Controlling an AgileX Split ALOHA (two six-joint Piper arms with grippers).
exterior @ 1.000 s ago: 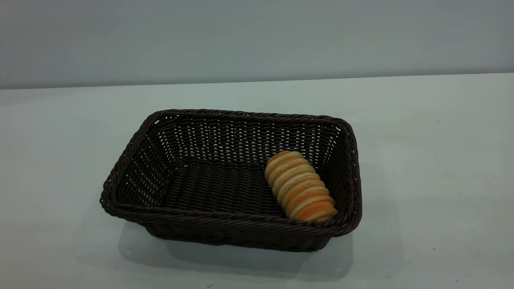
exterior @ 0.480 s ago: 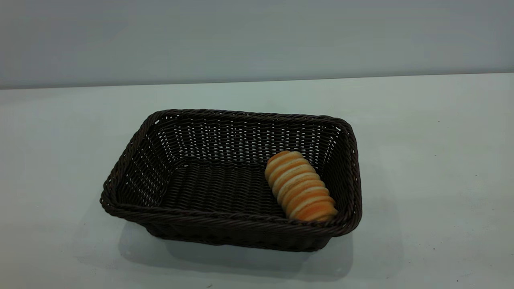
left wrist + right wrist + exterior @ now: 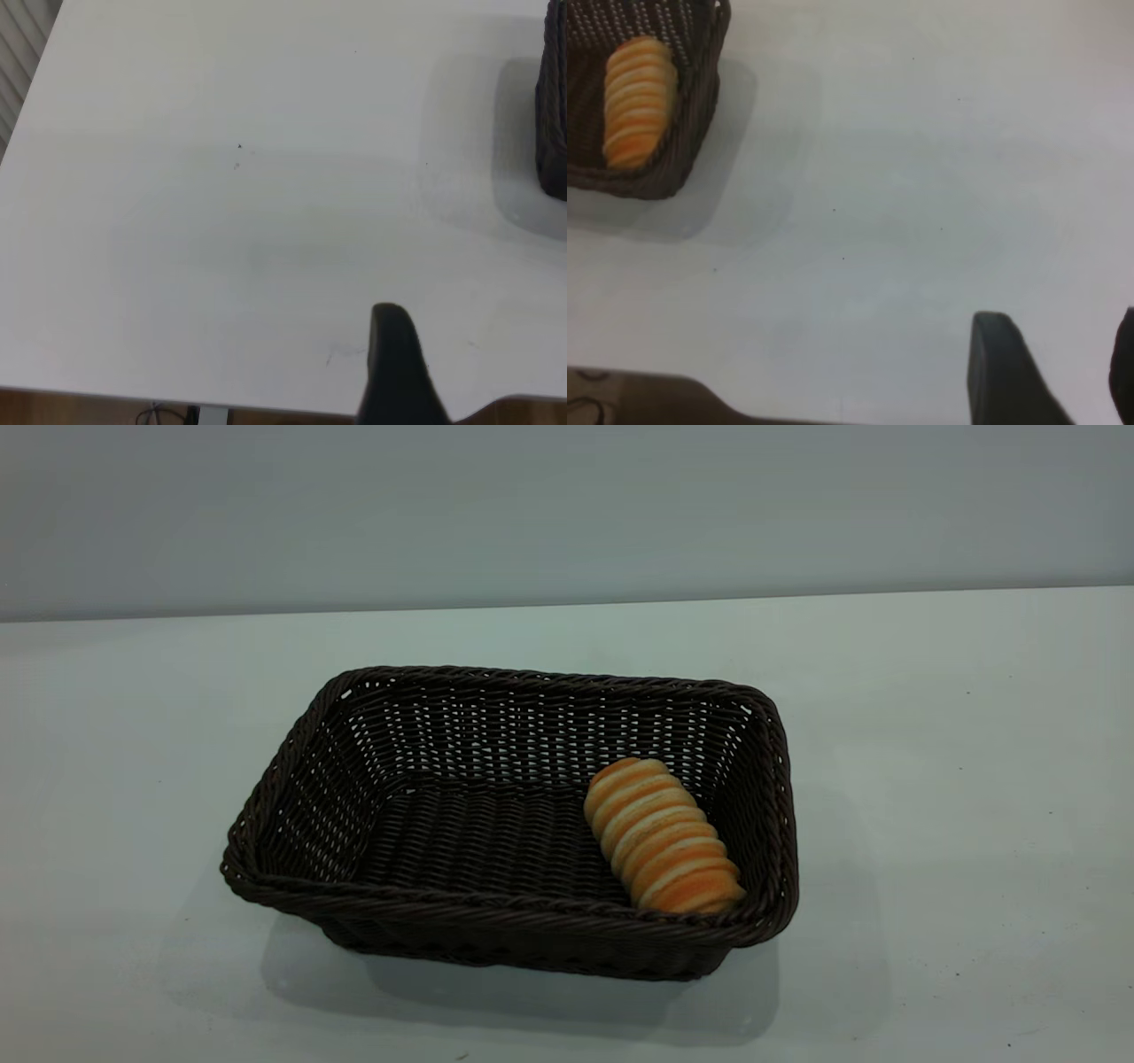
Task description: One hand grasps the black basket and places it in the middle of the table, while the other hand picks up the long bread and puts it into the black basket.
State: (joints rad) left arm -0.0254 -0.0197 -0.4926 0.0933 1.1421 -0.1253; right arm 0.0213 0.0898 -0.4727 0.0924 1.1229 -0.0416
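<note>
The black basket (image 3: 283,779) stands in the middle of the table (image 3: 930,779). The long bread (image 3: 660,834) lies inside it, against its right wall. Neither gripper shows in the exterior view. In the right wrist view my right gripper (image 3: 1060,323) is open and empty over bare table, well away from the basket (image 3: 700,97) and the bread (image 3: 638,102). In the left wrist view my left gripper (image 3: 483,341) shows one finger (image 3: 394,363) with bare table beside it; it is open and empty. A corner of the basket (image 3: 554,106) shows far off.
The white table has a few small dark specks (image 3: 238,147). Its edge (image 3: 177,403) runs close to the left gripper, and another edge (image 3: 700,394) lies near the right gripper. A grey wall (image 3: 567,505) stands behind the table.
</note>
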